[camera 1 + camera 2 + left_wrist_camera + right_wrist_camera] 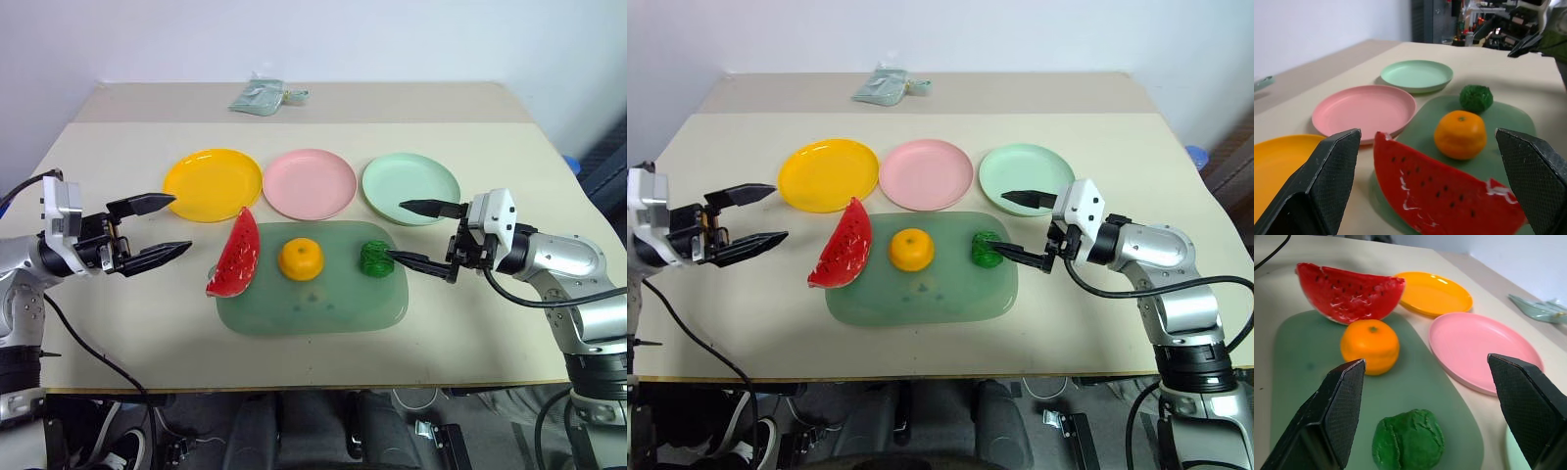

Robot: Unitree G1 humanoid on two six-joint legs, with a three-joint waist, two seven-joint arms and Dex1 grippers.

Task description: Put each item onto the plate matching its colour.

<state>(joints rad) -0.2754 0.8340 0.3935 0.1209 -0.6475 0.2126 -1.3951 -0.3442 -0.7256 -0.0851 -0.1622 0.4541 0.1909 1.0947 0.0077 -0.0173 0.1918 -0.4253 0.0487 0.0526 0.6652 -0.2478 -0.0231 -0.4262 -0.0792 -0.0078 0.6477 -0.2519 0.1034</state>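
Note:
Three items lie on a translucent green mat (294,308): a red watermelon wedge (236,256) at its left edge, a round orange fruit (301,259) in the middle, and a dark-green knobbly vegetable (375,258) at the right. Behind the mat stand a yellow plate (212,183), a pink plate (310,182) and a mint green plate (410,187), all bare. My left gripper (159,228) hovers open left of the watermelon, pointing toward it. My right gripper (415,235) is open just right of the green vegetable, one finger over the mint plate's near rim.
A pale-green packet (263,96) lies at the table's far side. Bare tabletop (118,323) runs left, right and in front of the mat. The table's front edge is close below the mat.

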